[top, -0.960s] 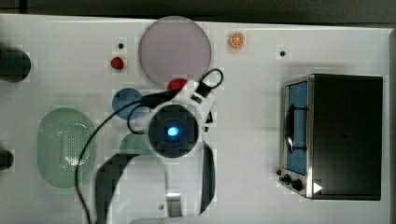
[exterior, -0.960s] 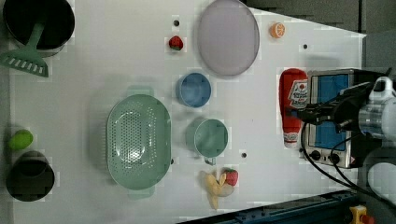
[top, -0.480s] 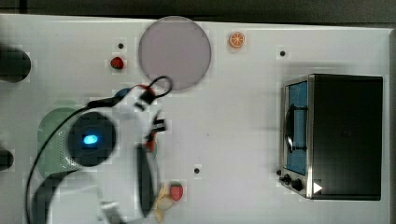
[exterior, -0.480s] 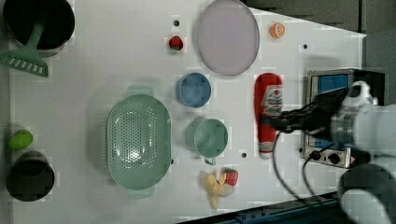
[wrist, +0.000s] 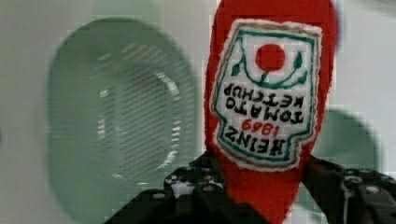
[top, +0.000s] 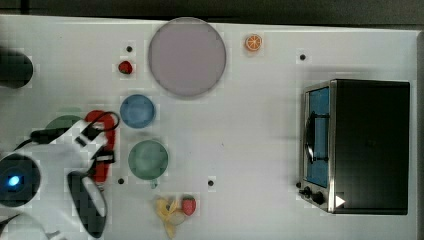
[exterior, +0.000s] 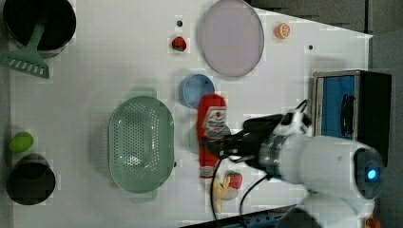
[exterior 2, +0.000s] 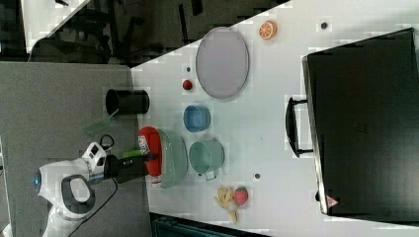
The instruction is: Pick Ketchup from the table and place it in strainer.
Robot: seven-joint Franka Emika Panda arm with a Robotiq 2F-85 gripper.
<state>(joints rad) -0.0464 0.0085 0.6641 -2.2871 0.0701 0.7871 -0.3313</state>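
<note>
Clearly the ketchup (exterior: pixel 212 133) is off the worktop (exterior: pixel 95 57), pinched between the two fingers of the pincer (exterior: pixel 219 145), which clamp its middle while the labelled face looks up at the wrist camera. In the left view the bottle hangs lengthwise just beside the strainer's (exterior: pixel 140 144) right rim, above the darker green cup (top: pixel 148 159) and near the blue bowl (exterior: pixel 196 90); in the wrist view the perforated basket lies beside the bottle, not under it.

The step in hand looks like the carry to the strainer. To do it well, the arm should bring the bottle fully over the field of holes before lowering, with its long axis along the oval's long axis so both ends clear the rim. It should descend until the bottle is close to the basket floor and only then spread the fingers, since a drop from height could bounce the bottle out or tip the light plastic basket. The grip sits near the middle.

Several things stay uncertain. In the top view the white arm (top: pixel 45 175) covers most of the strainer and the bottle's middle. How high the bottle hangs can be judged only roughly: well above the worktop. In the right view the ketchup overlaps the strainer's edge, so their true offset is unclear. The bottle's cap end is cut off in the wrist view.
</note>
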